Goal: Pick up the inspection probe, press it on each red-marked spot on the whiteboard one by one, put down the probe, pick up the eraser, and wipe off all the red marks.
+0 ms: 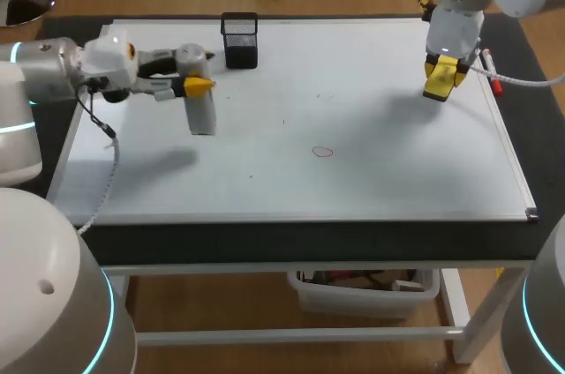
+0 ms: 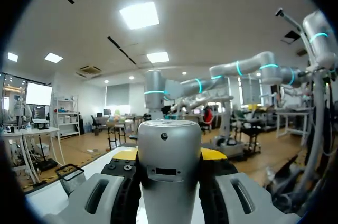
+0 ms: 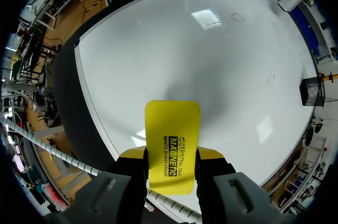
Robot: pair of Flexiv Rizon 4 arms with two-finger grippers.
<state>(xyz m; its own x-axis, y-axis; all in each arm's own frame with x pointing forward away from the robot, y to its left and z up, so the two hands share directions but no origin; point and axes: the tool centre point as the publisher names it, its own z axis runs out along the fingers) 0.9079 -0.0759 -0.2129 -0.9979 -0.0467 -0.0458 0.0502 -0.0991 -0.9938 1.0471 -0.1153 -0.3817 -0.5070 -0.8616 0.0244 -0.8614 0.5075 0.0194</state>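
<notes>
The inspection probe (image 1: 202,109), a grey metal cylinder, hangs upright over the left part of the whiteboard (image 1: 371,180). My left gripper (image 1: 199,87) is shut on it, and in the left wrist view the probe (image 2: 169,166) fills the gap between the left gripper's (image 2: 169,154) yellow tips. My right gripper (image 1: 439,85) hovers over the board's far right and is shut on the yellow eraser (image 3: 172,145), which sticks out ahead of the right gripper (image 3: 171,154). A small red ring (image 1: 323,152) is drawn near the board's middle; the right wrist view shows this red ring (image 3: 237,17) far ahead of the eraser.
A black mesh pen holder (image 1: 240,40) stands at the board's far edge, just right of the probe; the holder (image 3: 311,91) also shows in the right wrist view. A thin red item (image 1: 494,83) lies by the board's right edge near my right gripper.
</notes>
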